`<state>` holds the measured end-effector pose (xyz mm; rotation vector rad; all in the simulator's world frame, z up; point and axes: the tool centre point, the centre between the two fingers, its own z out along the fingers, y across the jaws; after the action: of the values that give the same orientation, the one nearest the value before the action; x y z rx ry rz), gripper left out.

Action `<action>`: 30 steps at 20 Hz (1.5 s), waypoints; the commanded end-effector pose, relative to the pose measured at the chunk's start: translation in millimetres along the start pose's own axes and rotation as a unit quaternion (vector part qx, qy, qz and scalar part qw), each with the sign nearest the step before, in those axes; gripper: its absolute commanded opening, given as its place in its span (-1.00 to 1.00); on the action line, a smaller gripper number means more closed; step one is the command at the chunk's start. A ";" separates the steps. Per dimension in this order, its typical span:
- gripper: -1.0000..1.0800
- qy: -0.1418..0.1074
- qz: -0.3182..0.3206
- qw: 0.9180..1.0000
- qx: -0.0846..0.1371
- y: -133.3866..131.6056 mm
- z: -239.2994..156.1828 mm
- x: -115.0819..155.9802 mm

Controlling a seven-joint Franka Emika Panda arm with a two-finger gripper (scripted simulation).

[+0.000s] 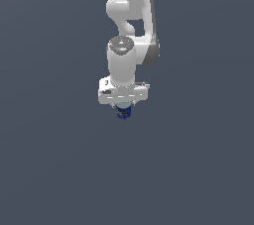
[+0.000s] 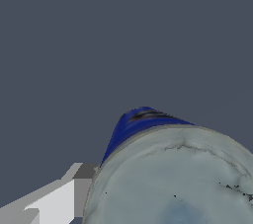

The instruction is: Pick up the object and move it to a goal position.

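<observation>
The white arm (image 1: 130, 30) reaches down the middle of the exterior view, its wrist pointing straight at a flat, dark grey-blue floor (image 1: 54, 169) that fills everything around it. At the bottom of the arm sits the broad white hand block, and just beneath it the gripper (image 1: 123, 110) is closed in around the can (image 1: 123, 113), a small dark-blue cylinder whose lower part pokes out below the hand. From where I stand the fingers themselves are mostly lost against the block and the can, so I judge the hold from the way the can sits tucked right up under the palm, between the two sides of the hand. The wrist view brings it very close: the can (image 2: 178, 178) fills the lower portion of that picture, its silvery-grey top mottled and slightly scuffed, with a band of deep blue side wall curving away behind it and a dark and white label mark on that wall. One pale grey finger (image 2: 64, 198) presses against the can's side in that view; the other finger is out of the picture. Whether the can rests on the floor or hangs clear of it I cannot tell, since no shadow or contact line shows.
</observation>
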<state>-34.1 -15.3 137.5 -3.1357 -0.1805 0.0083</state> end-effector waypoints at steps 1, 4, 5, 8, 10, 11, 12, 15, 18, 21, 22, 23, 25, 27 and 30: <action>-1.00 0.002 0.000 1.000 0.000 7.1 -24.7 2.6; -1.00 0.002 0.000 1.000 0.000 16.5 -56.0 4.7; -1.00 0.002 0.000 1.000 0.000 19.8 -66.9 5.4; -1.00 0.003 0.000 1.000 0.000 29.6 -99.4 7.7; -1.00 0.003 0.000 1.000 0.000 36.0 -120.7 9.3; -1.00 0.003 0.000 1.000 0.000 39.3 -131.2 10.2; -1.00 0.003 0.000 1.000 0.000 42.5 -141.7 11.0; -1.00 0.003 0.000 1.000 0.000 52.0 -172.7 13.7; -1.00 0.003 0.000 1.000 0.000 61.4 -203.2 16.7; -1.00 0.003 0.000 1.000 0.000 70.2 -232.2 19.8; -1.00 0.003 0.000 1.000 0.000 73.0 -241.0 20.8; -1.00 0.003 0.000 1.000 0.000 75.6 -249.4 21.8; -1.00 0.003 0.000 1.000 0.000 80.4 -264.4 23.7; -1.00 0.003 0.000 1.000 0.000 84.5 -277.1 25.5; -1.00 0.003 0.000 1.000 0.000 89.5 -292.4 27.8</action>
<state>3.8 -98.8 419.5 -3.1353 -0.1798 0.0052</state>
